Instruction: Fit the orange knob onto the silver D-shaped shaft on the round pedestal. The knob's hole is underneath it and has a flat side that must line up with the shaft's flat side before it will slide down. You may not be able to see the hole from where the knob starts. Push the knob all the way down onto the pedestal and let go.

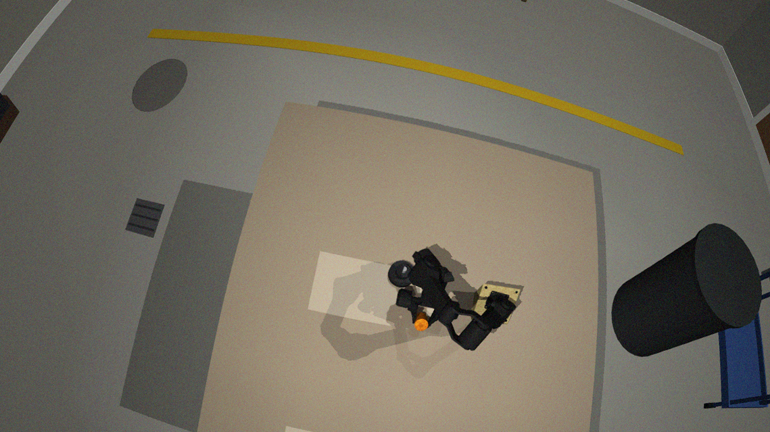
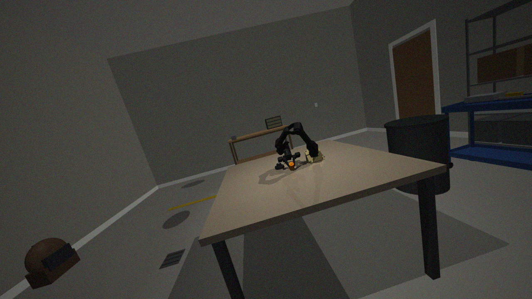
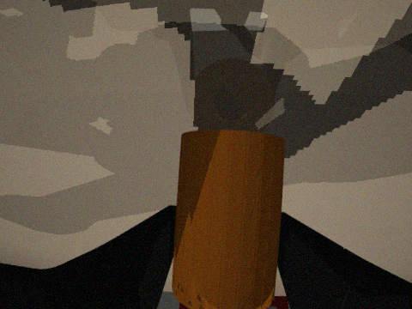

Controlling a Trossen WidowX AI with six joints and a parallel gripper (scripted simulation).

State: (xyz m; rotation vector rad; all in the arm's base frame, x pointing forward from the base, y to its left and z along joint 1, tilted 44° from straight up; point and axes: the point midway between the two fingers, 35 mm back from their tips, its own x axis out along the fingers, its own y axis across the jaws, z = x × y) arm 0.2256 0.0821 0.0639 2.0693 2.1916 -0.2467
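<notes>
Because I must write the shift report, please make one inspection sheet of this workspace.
Surface: tan table, lit patches and arm shadows.
Job's things: orange knob in the tool, off the pedestal; dark round pedestal beside the arm.
Clutter: nothing seen.
Tool: shut on the knob.
Cables: nothing seen.
Surroundings: black bin, blue shelving, yellow floor stripe.

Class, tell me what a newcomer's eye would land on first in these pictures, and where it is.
Probably the orange knob, the brightest thing on the tan table, gripped in the black arm's claw. Next might come the long yellow stripe on the floor, and the big black bin beside the table.
</notes>
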